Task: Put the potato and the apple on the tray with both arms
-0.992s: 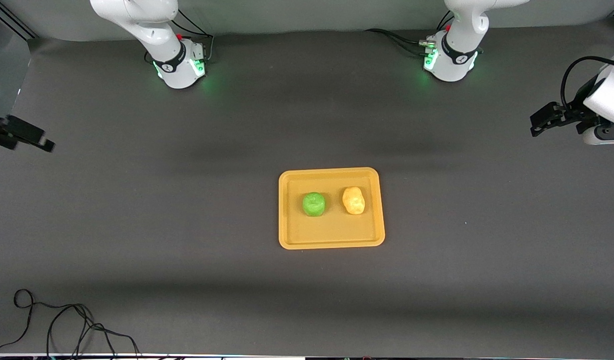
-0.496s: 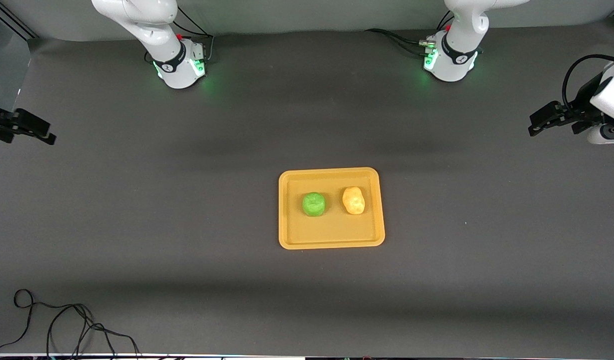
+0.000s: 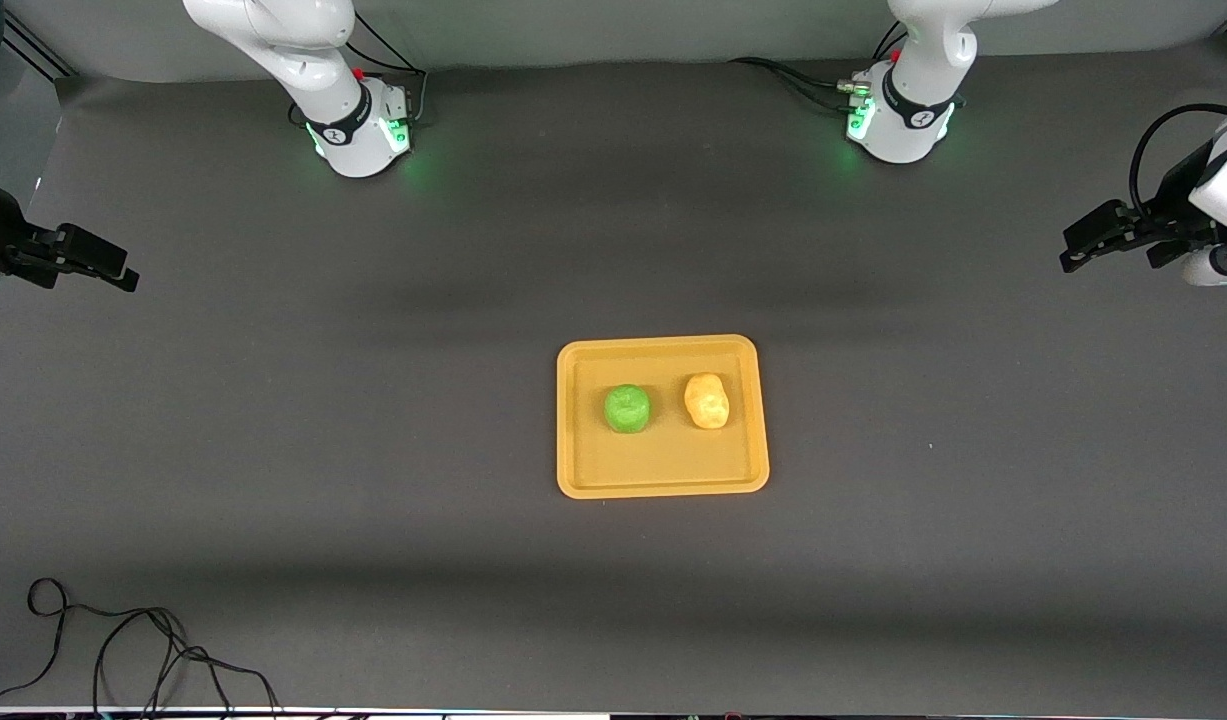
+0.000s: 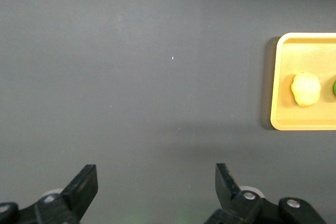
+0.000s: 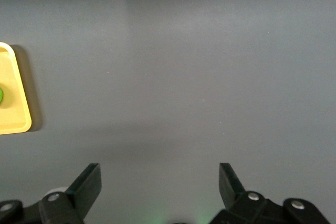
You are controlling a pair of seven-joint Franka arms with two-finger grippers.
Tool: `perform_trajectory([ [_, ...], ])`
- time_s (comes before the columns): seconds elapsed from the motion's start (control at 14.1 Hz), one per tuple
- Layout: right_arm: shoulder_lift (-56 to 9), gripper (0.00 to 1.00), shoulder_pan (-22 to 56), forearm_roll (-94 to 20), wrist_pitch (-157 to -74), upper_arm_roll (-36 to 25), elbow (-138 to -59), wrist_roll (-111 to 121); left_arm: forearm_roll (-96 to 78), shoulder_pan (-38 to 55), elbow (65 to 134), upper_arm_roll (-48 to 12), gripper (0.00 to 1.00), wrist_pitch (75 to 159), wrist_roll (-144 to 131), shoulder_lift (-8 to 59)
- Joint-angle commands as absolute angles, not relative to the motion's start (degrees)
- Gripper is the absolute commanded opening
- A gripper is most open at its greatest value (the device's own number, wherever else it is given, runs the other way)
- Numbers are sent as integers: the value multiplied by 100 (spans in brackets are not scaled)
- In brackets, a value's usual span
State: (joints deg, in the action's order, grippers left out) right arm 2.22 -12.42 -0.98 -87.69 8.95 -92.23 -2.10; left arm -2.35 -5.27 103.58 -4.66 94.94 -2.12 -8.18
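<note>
Resting side by side on the tray (image 3: 663, 480), the apple (image 3: 627, 409) and potato (image 3: 707, 401) look placed; left gripper (image 3: 1085, 240) and right gripper (image 3: 98, 268) hang spread and empty over the table's ends.

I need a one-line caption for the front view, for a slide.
Apple and potato lie apart on the tray; both hands, left and right, open over the table ends.

The left arm rises from its green-lit base and bends out to its own end of the worktop, where the left pincer (image 3: 1083, 243) hangs in the air over bare surface, fingers spread wide with nothing between them; the right arm does the like at its own end, the right pincer (image 3: 108, 270) up over bare surface, its fingers (image 5: 86, 184) likewise parted and holding nothing; both pincers are well apart from each other.
</note>
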Motion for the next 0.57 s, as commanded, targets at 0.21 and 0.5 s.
perform_trajectory([
  [0.21,334,99,-1327,-202,-8780,932,-9237,-97,-264,-527,10327,-492,100,9413,-141,-853],
  [0.5,334,99,-1310,-202,-8798,932,-9246,-97,-264,-519,10336,-501,100,9448,-228,-852],
])
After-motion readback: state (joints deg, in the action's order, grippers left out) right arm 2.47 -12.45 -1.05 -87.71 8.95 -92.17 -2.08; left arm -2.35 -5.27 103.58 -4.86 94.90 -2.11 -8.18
